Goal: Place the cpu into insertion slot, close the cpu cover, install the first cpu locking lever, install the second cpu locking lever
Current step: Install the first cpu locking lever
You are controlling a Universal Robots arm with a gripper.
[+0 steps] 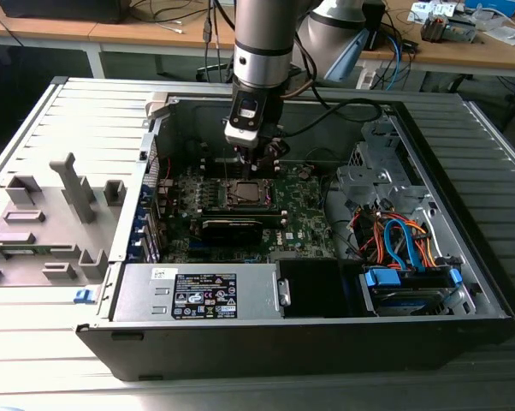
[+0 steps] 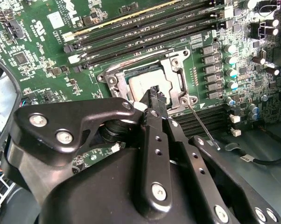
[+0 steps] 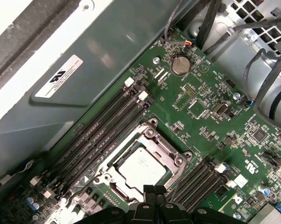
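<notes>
The cpu [image 3: 141, 169] lies flat in the insertion slot [image 1: 245, 193], its silver-grey top facing up; the pin field is hidden under it. The cpu cover [image 3: 174, 159] lies down around the chip [image 2: 144, 83], which shows through its cut-out. A thin metal locking lever [image 2: 202, 125] juts out at a slant from the socket's corner, unlatched. My gripper [image 2: 154, 92] hovers just above the socket's edge, close to that lever, fingers pressed together and nothing seen between them. In the exterior view the gripper [image 1: 259, 163] hangs straight over the socket inside the open computer case.
Long black memory slots [image 2: 145, 28] flank the socket. A coin battery [image 3: 180, 65] sits on the board. The black-labelled power supply box [image 1: 202, 291] lies at the case's front; blue and orange cables [image 1: 407, 244] fill the drive bay. A grey plastic fixture [image 1: 52, 214] stands at the exterior view's left.
</notes>
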